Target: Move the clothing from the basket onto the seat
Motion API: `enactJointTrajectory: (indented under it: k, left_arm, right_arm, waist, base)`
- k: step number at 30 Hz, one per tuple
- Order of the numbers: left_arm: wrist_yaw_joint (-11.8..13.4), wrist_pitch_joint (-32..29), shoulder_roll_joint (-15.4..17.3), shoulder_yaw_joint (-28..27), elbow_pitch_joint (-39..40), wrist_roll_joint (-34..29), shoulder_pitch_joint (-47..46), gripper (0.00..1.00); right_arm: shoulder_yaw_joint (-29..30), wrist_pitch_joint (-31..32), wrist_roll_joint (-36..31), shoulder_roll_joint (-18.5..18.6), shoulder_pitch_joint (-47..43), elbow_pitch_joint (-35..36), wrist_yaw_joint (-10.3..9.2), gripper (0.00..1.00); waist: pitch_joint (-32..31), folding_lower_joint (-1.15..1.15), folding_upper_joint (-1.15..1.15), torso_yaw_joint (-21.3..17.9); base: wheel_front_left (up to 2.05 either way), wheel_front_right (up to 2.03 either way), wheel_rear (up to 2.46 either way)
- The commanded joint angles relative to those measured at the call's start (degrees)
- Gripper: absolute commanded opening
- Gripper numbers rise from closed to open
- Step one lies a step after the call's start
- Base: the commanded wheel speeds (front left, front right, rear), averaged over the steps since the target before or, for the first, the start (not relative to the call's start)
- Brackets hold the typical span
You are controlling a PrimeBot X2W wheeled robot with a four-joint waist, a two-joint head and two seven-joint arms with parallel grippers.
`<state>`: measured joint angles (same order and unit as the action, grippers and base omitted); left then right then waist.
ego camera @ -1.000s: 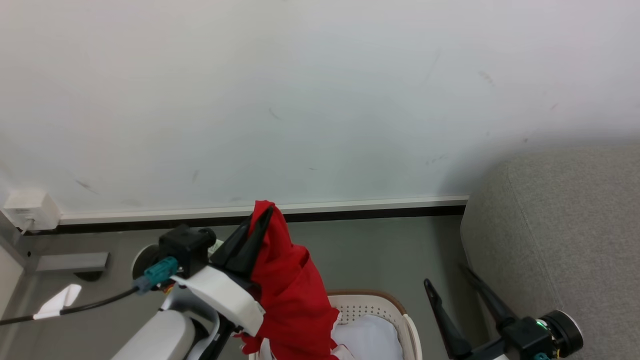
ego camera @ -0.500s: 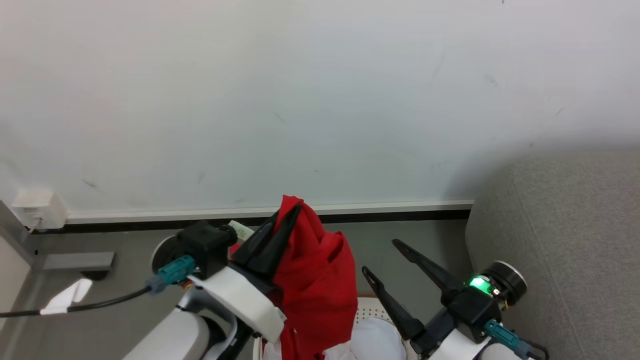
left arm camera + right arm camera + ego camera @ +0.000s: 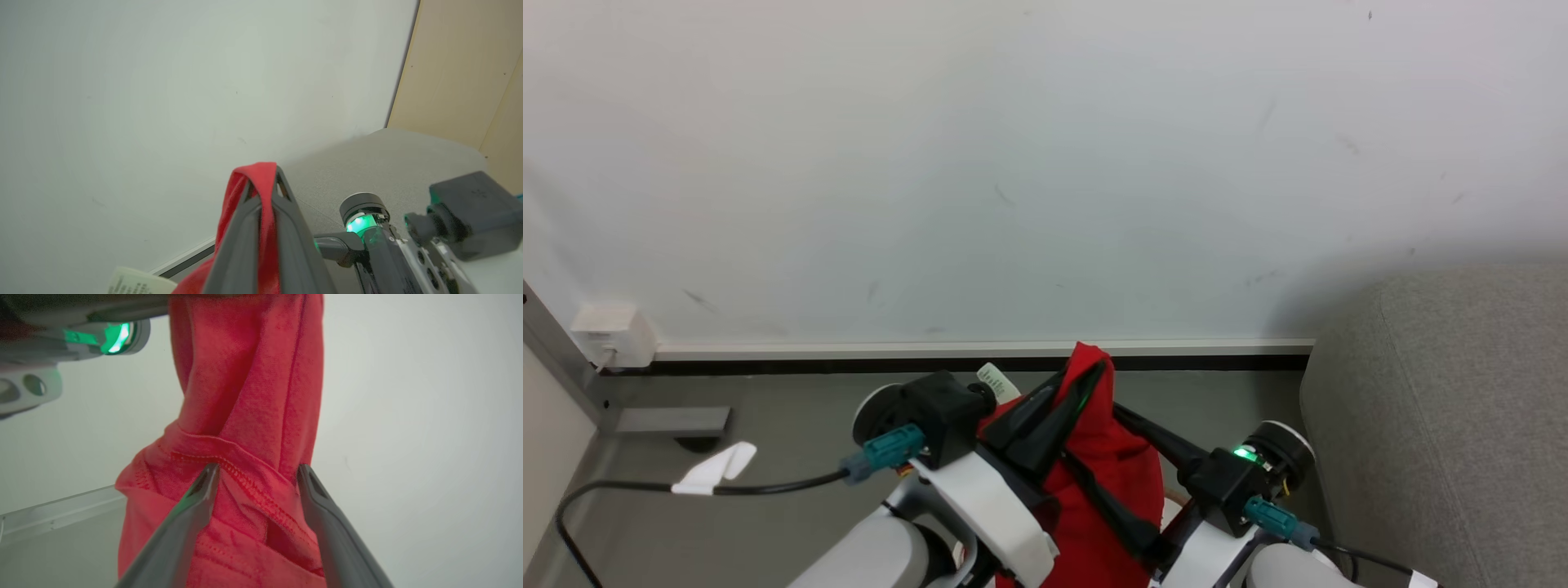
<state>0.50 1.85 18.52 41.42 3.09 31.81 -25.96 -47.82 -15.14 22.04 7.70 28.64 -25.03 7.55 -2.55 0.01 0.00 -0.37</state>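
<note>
Left pincer [image 3: 1092, 371] clamps one red garment [image 3: 1112, 469]; right pincer [image 3: 258, 468] straddles it, spread wide.

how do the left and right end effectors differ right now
The left end effector is shut, pinching a fold of the red clothing at its tips; the right end effector is open, with the cloth between its spread fingers. The left grips the garment's top; the right sits lower, on the hanging part. Both have two long dark fingers and meet at the same garment.
</note>
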Motion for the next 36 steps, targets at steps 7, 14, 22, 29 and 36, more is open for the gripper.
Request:
enactJointTrajectory:
  k: [7,14,22,29,36]
  left_arm:
    - [-0.3,-0.2,-0.6,1.4,0.1,-0.4,-0.3,0.0]
    - [1.0,1.8,0.1,1.1,-2.2,-1.7,0.9,1.0]
    - [2.3,4.3,-0.1,1.2,-4.7,-2.5,2.2,1.0]
    - [2.5,5.9,-0.4,1.5,-6.1,-2.4,3.3,1.0]
    - [2.3,6.9,-0.9,2.6,-7.4,-2.0,4.5,1.0]
  right_arm:
    - [-3.1,0.0,7.3,-1.3,2.2,-2.1,-0.12,0.0]
    - [-0.8,0.0,9.1,0.9,1.0,-0.2,-0.12,0.0]
    - [5.3,0.0,8.2,4.3,-0.4,3.0,-0.12,0.0]
    - [10.0,0.0,6.7,6.2,-0.7,6.2,-0.12,0.0]
    - [14.0,0.0,5.1,7.9,-2.4,8.3,-0.12,0.0]
  waist:
    - [-0.2,-0.01,0.0,0.6]
    - [-0.4,-0.01,0.0,-0.3]
    - [0.3,-0.01,0.0,-3.8]
    - [1.5,-0.01,0.0,-9.8]
    - [2.0,-0.01,0.0,-16.0]
  base:
    - [0.0,0.0,0.0]
    - [0.0,0.0,0.0]
    - [0.0,0.0,0.0]
    - [0.0,0.0,0.0]
    - [0.0,0.0,0.0]
